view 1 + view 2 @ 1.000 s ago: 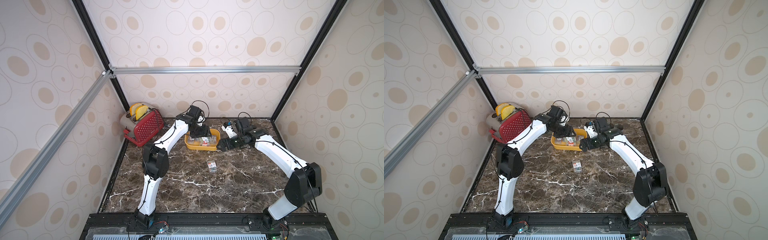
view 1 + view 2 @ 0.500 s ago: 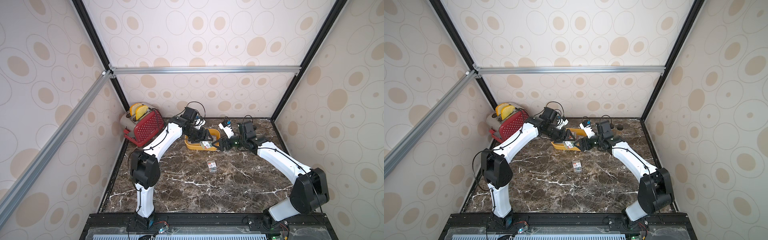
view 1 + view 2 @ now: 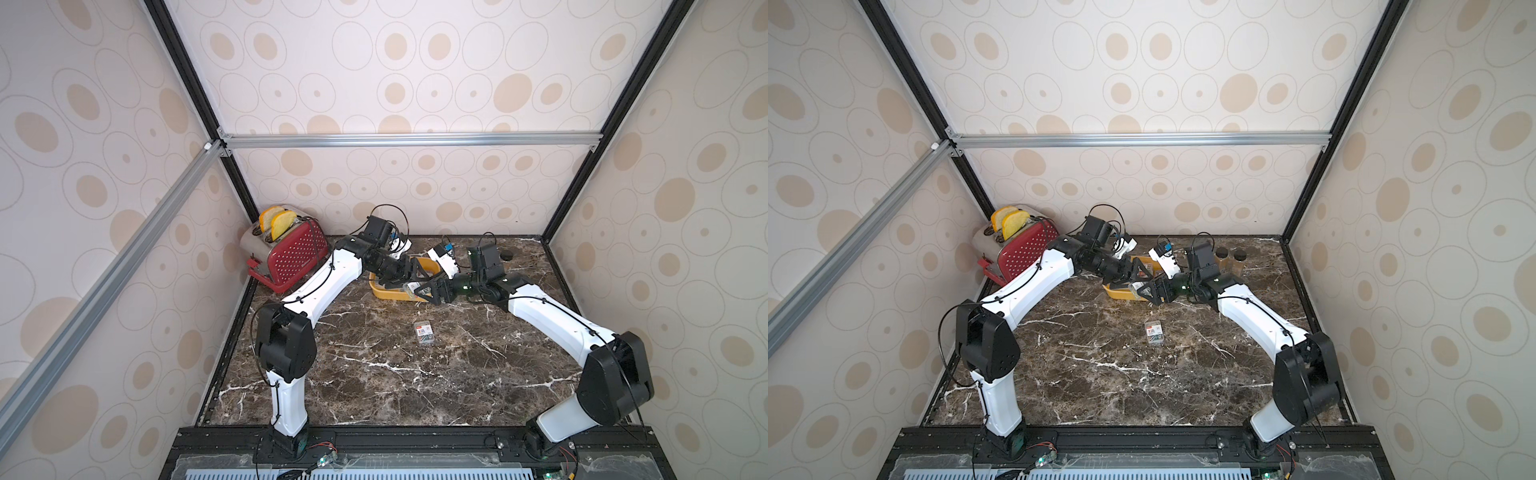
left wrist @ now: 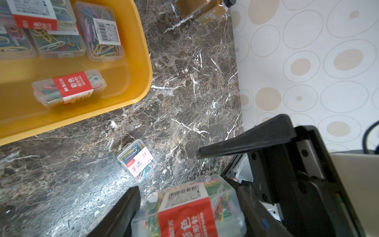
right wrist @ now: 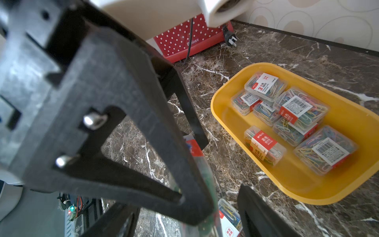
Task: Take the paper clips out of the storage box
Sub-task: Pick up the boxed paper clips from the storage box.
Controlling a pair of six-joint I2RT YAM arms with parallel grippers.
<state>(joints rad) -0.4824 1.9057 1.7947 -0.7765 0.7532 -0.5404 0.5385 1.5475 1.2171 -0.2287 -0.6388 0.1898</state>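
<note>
**Entry: paper clips, removal in progress**

- **Held box** [image 4: 188,211]: clear plastic with a red-and-white label. The left gripper [image 4: 187,191] clamps it between its fingers. It is off the table, just beside the near right corner of the yellow tub [image 3: 382,291].
- **Right gripper** [image 3: 1148,291]: faces the held box from the right with its jaws set about it. One finger [image 4: 246,141] shows clear of the plastic and the other is hidden. I cannot tell whether it has a grip.
- **Step, as I read it:** a hand-over from left to right, early in the emptying.
- **Out of the tub:** one loose box [image 3: 424,333] lies flat near the middle of the table, well apart from the tub.
- **Boxes in the tub** [image 5: 301,106]: seven by my count, bunched toward one end, with some lying on others.
- **Next move calls for:**
  - The right jaws should close squarely on the box before I let the left ones part. The plastic looks slick and could twist or drop.
  - The box can then go down near the loose one, and a free arm can go back to the tub at the far middle.
- **Surface:** table top [image 3: 374,374] in dark brown marble pattern with white veins, flat and glossy. A dropped box would likely skid on it.
- **Room:**
  - The walls are cream paper with tan ovals, framed in black and aluminium bars.
  - A red dotted toaster [image 3: 297,253] with two slices stands in the far left corner.
  - Two brown jars [image 3: 1229,259] stand at the far right and are not part of this job.
</note>
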